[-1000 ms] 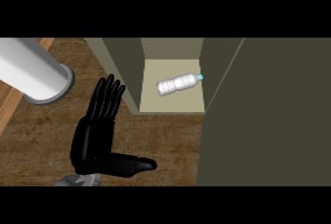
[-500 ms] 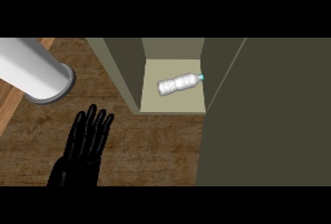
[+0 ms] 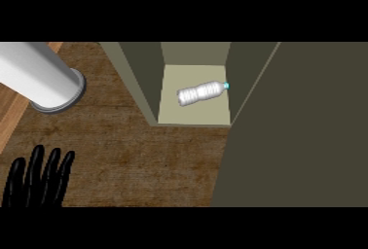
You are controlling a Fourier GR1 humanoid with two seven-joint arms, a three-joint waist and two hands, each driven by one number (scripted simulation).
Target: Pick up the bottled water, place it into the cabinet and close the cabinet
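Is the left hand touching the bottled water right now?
Apart. The head view shows the left hand low at the left over the counter, fingers straight, while the bottled water lies on its side inside the cabinet.

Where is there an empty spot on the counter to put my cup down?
The widest bare patch of the brown counter lies between the left hand, the grey cylinder and the cabinet. Inside the cabinet it is tighter: the bottled water lies on its side across the floor, leaving only a strip in front of it.
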